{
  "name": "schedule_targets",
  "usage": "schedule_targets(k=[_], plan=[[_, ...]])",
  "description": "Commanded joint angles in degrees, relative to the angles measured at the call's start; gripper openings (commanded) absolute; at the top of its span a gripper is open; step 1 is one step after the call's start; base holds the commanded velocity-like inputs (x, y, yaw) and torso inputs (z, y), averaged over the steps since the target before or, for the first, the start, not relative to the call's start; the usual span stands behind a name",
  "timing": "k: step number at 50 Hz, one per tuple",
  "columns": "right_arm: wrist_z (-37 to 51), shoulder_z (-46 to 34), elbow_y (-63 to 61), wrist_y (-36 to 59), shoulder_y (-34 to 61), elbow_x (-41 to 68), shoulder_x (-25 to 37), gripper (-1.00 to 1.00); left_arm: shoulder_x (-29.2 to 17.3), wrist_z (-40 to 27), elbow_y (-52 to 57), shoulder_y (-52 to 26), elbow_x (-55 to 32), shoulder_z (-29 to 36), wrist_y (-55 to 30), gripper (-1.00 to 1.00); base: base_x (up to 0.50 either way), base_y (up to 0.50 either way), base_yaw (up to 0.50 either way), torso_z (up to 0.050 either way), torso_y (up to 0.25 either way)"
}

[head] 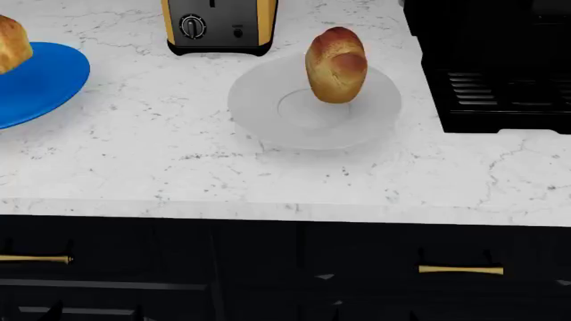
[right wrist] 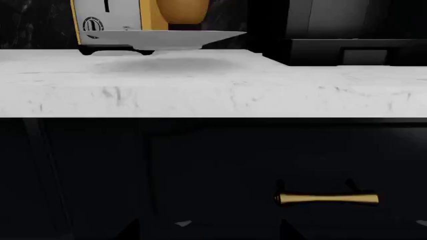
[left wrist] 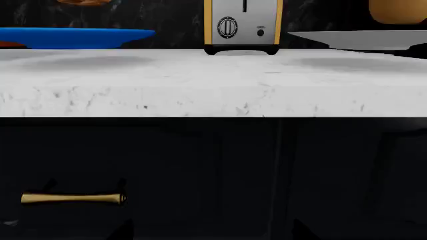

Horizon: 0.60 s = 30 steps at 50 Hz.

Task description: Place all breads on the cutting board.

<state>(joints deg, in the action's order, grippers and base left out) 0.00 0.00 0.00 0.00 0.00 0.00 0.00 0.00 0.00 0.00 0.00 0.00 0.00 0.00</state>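
One bread [head: 336, 64] stands upright on the round white plate [head: 267, 114] in the middle of the counter; it also shows as bread [right wrist: 181, 11] and bread [left wrist: 398, 11]. The other bread [head: 13, 44] lies on the blue plate [head: 45, 87] at the head view's left edge. The cutting board is out of view. My left gripper [left wrist: 212, 233] and right gripper [right wrist: 205, 233] hang below the counter's front edge, facing the dark cabinet. Only their dark fingertips show, wide apart, with nothing between them.
A yellow and silver toaster [head: 218, 25] stands at the back between the two plates. A black coffee machine stands on the white marble counter [head: 178, 167] on the right. Brass drawer handles [head: 461, 270] sit on the dark cabinet fronts below.
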Motion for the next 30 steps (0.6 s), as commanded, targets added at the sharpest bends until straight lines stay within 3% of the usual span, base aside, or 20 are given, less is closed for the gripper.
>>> schedule_targets(k=[1, 19, 30], plan=[[1.3, -1.2, -1.4, 1.1, -0.3, 1.1, 1.1, 1.0, -0.6, -0.6, 0.0, 0.0, -0.6, 0.0, 0.0, 1.0, 0.0, 0.0, 0.0, 0.0, 0.0], [5.6, -4.7, 0.1, -0.9, 0.0, 1.0, 3.6, 1.0, -3.1, -4.5, 0.8, 0.5, -1.1, 4.8, 1.2, 1.0, 0.0, 0.0, 0.0, 0.0, 0.0], [6.3, -5.7, 0.1, -2.2, 0.0, 1.7, 4.6, 1.0, -3.7, -6.8, 0.0, -0.3, -1.8, 5.4, 1.0, 1.0, 0.0, 0.0, 0.0, 0.05, 0.0]])
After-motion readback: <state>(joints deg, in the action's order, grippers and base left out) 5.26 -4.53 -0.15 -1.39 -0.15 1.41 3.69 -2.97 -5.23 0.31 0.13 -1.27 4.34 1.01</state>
